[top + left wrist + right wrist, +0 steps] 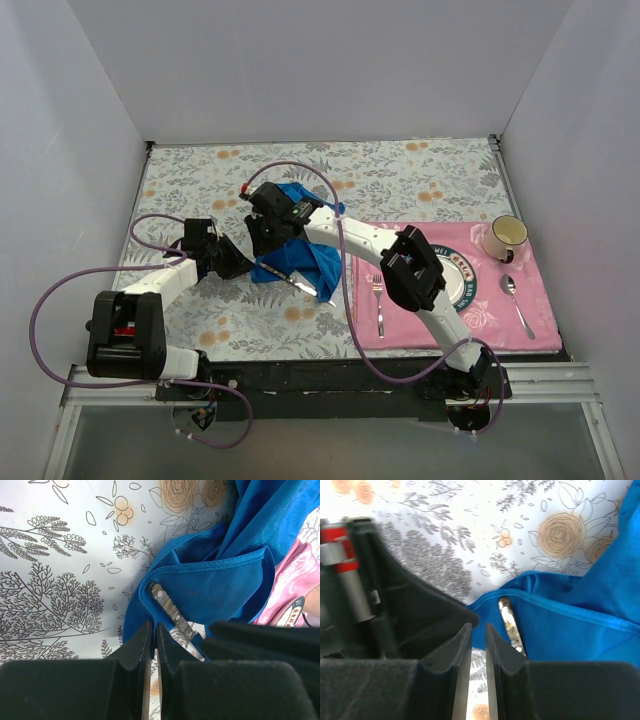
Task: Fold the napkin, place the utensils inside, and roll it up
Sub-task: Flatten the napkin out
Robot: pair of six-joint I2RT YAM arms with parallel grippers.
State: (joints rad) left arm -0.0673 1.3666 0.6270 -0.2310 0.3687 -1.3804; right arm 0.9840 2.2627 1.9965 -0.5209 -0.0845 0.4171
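The blue napkin (305, 255) lies bunched up at the middle of the floral tablecloth, partly under the right arm. A silver knife (303, 286) lies in its fold, its handle (172, 611) showing against the blue cloth, also seen in the right wrist view (511, 625). My left gripper (152, 629) is shut on the napkin's near left edge. My right gripper (478, 630) sits right beside it, its jaws drawn close and empty above the blue cloth. A fork (378, 298) and a spoon (516, 300) lie on the pink placemat.
The pink placemat (540, 330) at the right holds a plate (466, 290), half hidden by the right arm, and a cup (505, 237). White walls close in the table on three sides. Purple cables loop over both arms.
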